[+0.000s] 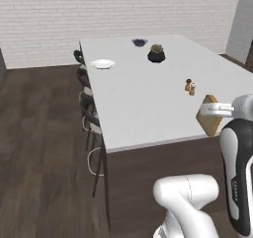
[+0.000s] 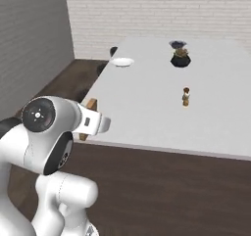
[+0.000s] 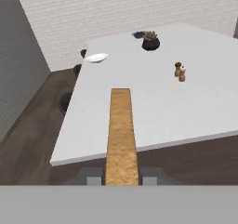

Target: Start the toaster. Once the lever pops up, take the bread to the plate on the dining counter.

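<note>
You're looking at the gripper (image 3: 122, 177) clamping the bread (image 3: 122, 130) edge-on between its two fingers, slice standing upright in the hand view. In the left base view the bread (image 1: 209, 116) is hanging at the near edge of the dining counter (image 1: 143, 103), partly behind the white hand. In the right base view the bread (image 2: 88, 113) is poking out behind the wrist at the counter's near left corner. The plate (image 1: 103, 63) is sitting at the far left side of the counter, well apart from the bread. Two small brown shakers (image 1: 190, 86) are standing mid-counter; a dark potted plant (image 1: 156, 53) and a small dark bowl (image 1: 140, 42) are sitting near the far end. Dark stools (image 1: 88, 106) are lining the counter's left side.
</note>
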